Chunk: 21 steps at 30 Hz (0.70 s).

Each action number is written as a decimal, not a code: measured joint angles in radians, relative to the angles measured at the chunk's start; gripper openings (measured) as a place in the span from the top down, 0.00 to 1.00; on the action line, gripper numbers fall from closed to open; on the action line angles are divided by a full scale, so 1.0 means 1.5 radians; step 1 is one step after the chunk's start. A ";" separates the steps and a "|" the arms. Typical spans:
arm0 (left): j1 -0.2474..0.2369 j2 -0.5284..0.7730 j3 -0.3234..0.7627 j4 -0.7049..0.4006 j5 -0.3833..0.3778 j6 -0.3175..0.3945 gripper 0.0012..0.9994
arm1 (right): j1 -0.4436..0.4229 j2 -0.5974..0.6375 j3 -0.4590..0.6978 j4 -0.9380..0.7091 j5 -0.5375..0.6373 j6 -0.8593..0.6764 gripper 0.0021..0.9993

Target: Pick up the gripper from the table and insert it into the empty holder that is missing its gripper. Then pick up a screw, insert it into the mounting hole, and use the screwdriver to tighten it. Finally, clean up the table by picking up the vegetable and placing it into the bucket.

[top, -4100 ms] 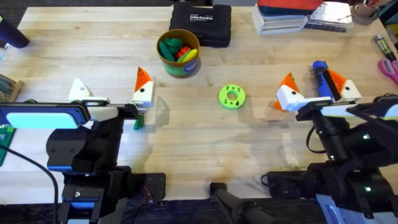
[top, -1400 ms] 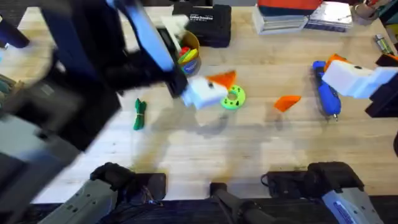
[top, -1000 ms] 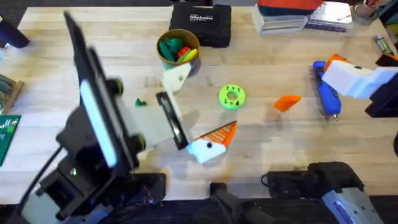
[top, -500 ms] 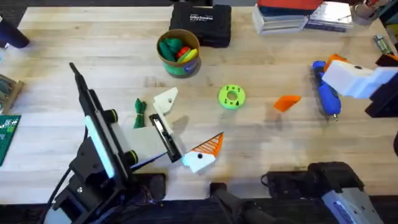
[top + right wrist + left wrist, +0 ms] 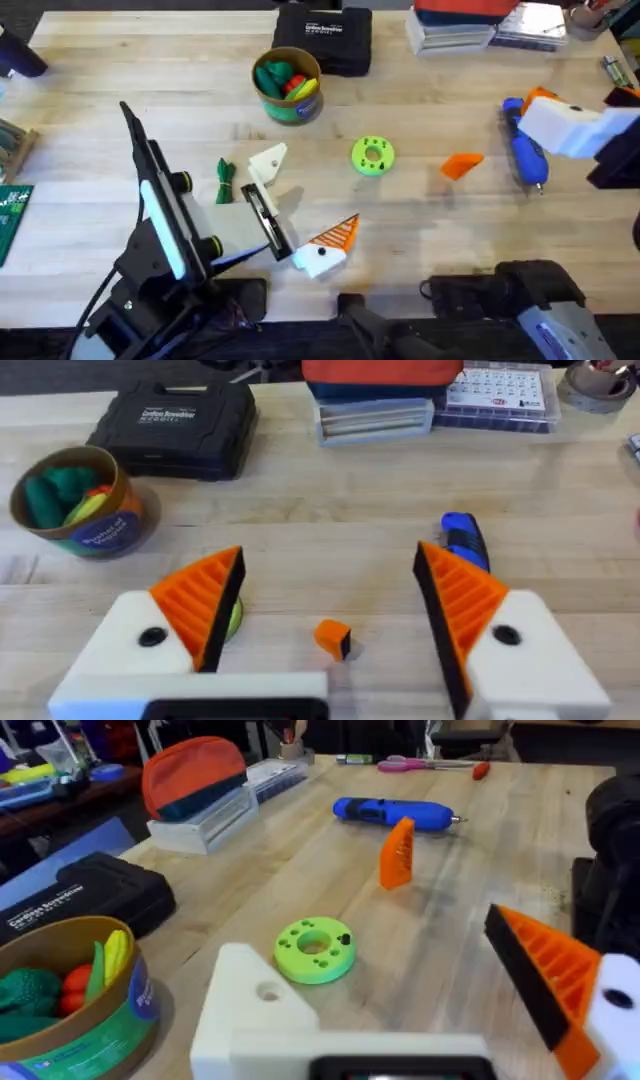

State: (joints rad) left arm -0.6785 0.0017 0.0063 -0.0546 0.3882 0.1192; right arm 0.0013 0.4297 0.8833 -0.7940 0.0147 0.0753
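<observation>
The loose pad, the ribbed orange piece, sat on the table by itself, roughly between the disc and the screwdriver, touching neither. The screwdriver lay flat toward the right side, tip pointing at the near edge, close under the right gripper. That gripper's jaws were spread wide with nothing in them, orange pads on both fingers, and in its wrist cam the loose pad showed on the table between the two fingers.

The left gripper was spread wide too and holding nothing. One finger had its orange pad, while the other finger was bare white with a small hole in it. From the overhead it hung low over the table in front of the left arm, bare finger on the far side.

The vegetable lay on the wood just beside that bare finger, on its left, not touching as far as I could tell. The bucket stood farther back, upright, with green, red and yellow toy bits in it, and the black case was right behind it at the far edge.
</observation>
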 joint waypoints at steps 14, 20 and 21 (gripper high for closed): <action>0.000 0.000 0.000 -0.001 -0.026 -0.012 0.01 | 0.000 0.000 0.000 0.000 0.000 0.000 0.01; 0.000 0.000 0.000 -0.001 -0.030 -0.118 0.01 | 0.000 0.000 0.000 -0.001 0.000 0.000 0.01; 0.000 0.000 0.000 -0.001 -0.030 -0.138 0.01 | 0.000 0.000 0.000 -0.001 0.000 0.000 0.00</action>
State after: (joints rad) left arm -0.6785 0.0017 0.0063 -0.0559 0.3431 -0.0874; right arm 0.0013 0.4298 0.8833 -0.7952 0.0147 0.0753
